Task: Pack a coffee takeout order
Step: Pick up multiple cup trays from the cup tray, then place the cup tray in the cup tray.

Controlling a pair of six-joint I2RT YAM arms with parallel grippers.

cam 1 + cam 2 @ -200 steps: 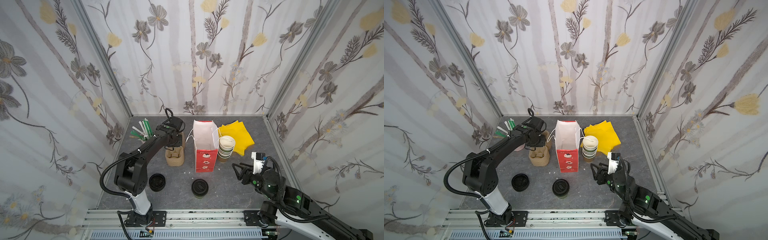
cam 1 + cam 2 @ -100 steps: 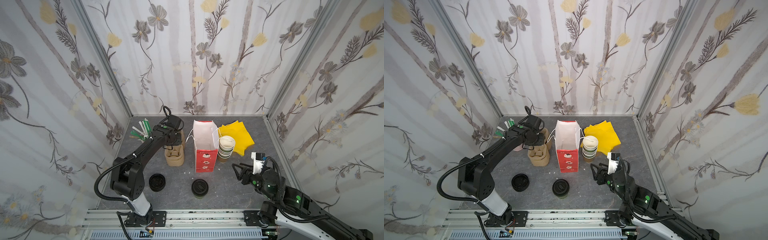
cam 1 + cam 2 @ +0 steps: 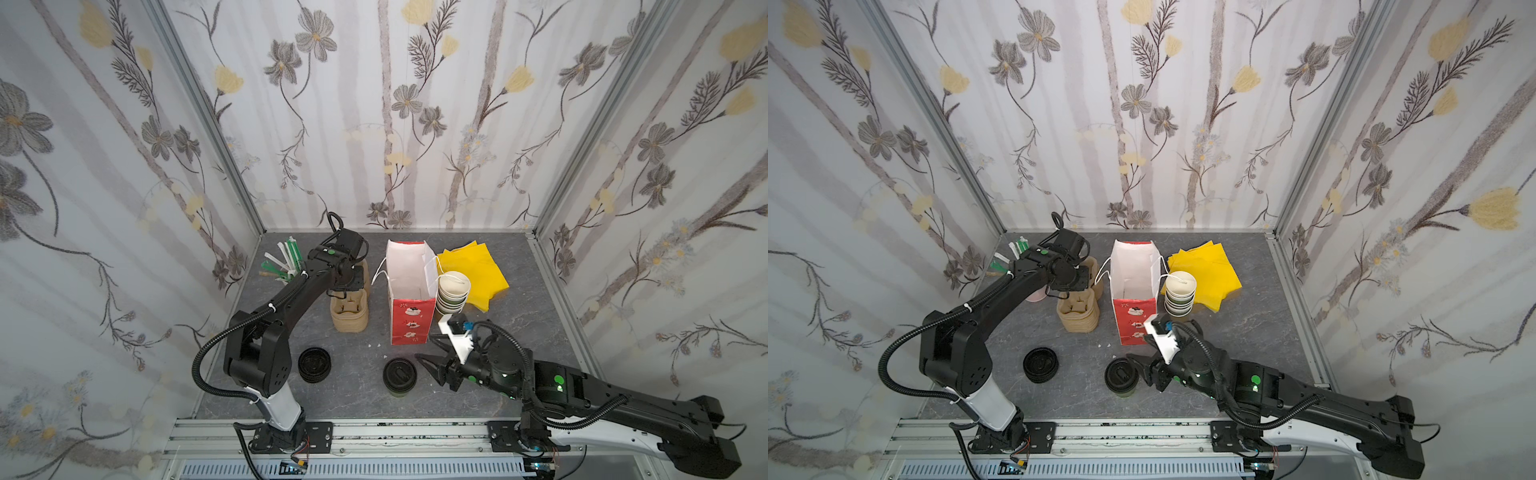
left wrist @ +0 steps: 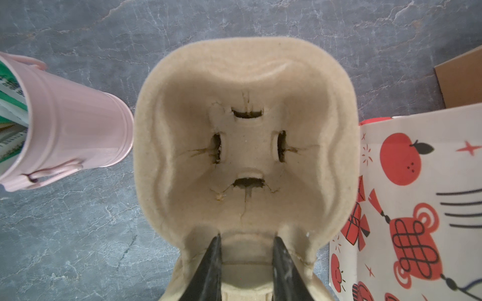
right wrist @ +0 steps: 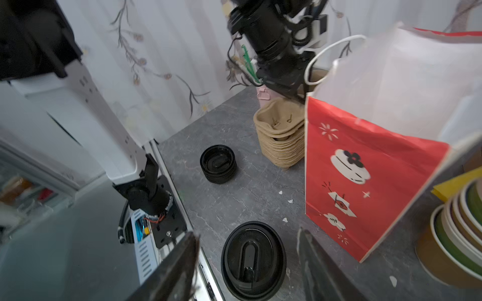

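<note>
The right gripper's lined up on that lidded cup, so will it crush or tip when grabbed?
Likely light: the cup resembles the empty stack of cups by the bag, though its lid hides any contents. Paper walls would probably dent under a hard squeeze. Standing upright by the open right gripper, it might tip if one finger touches first.

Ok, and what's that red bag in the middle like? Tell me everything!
The red paper bag stands upright and open on the grey table, between the stack of tan carriers and the stack of paper cups. Its front is red with small white and black pictures, its inside is plain white, and it has thin white cord handles. Nothing shows inside it.
</note>
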